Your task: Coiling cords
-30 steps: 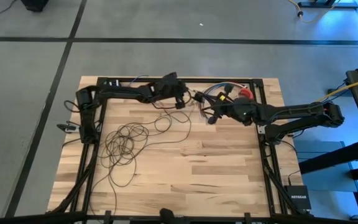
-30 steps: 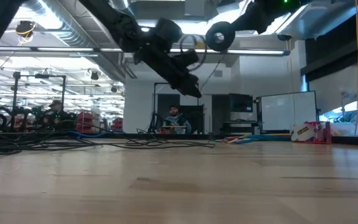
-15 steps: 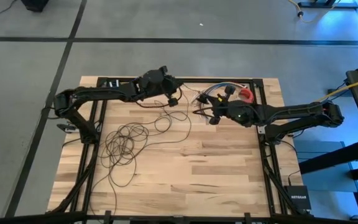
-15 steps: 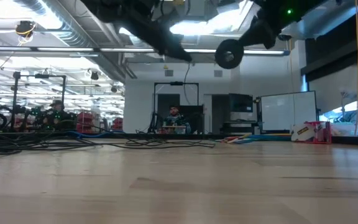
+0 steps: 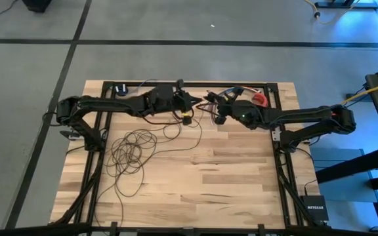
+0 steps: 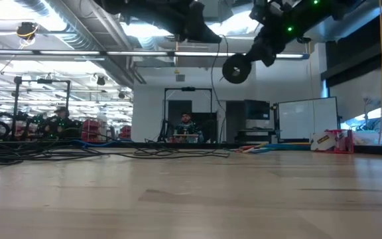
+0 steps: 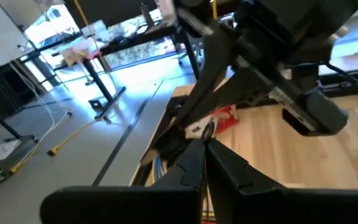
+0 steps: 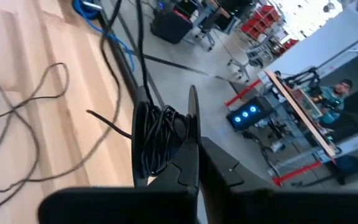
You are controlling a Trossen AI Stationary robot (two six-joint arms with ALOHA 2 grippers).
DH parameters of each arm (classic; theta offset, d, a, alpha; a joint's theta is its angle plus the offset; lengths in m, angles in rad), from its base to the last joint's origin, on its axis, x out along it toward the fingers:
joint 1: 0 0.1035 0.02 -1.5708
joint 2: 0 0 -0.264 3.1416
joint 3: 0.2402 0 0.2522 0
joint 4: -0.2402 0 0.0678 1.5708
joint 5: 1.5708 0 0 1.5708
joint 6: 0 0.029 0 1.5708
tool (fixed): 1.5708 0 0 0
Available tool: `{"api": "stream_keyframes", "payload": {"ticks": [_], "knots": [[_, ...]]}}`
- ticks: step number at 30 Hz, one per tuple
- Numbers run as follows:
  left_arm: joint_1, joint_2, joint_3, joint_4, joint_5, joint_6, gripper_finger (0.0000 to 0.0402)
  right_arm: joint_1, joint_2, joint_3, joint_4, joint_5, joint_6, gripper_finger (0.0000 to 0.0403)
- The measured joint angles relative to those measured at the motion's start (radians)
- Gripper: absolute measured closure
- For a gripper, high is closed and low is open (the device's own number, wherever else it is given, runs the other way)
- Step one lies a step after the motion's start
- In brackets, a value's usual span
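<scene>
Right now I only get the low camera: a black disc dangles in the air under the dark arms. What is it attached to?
Observer: It ends the cords. The right wrist view shows a wound bundle of them at the shut right gripper.
Operator: Is the rest of the wire up there too?
Observer: No. From above, most of it lies in loose loops on the table, on the left arm's side.
Operator: And the other arm?
Observer: The left gripper is shut, close to the right one and near some multicoloured wires. A strand runs from it to those loops.
</scene>
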Motion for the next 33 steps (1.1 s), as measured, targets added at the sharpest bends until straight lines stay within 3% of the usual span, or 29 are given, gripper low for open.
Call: {"api": "stream_keyframes", "payload": {"ticks": [6, 14, 22, 33], "knots": [[-0.003, 0.000, 0.000, 0.082, -0.001, -0.030, 0.0399, -0.006, 0.002, 0.000, 0.015, -0.009, 0.009, 0.0400], [-0.042, 0.038, 0.000, 0.138, 0.037, -0.062, 0.0399, -0.007, 0.008, 0.000, 0.177, -0.081, 0.030, 0.0400], [-0.056, 0.078, 0.000, 0.136, 0.032, -0.064, 0.0399, -0.005, 0.008, 0.000, 0.358, -0.126, -0.005, 0.0400], [-0.044, 0.088, 0.001, 0.116, -0.001, -0.055, 0.0399, -0.005, 0.008, -0.001, 0.460, -0.226, -0.022, 0.0400]]}}
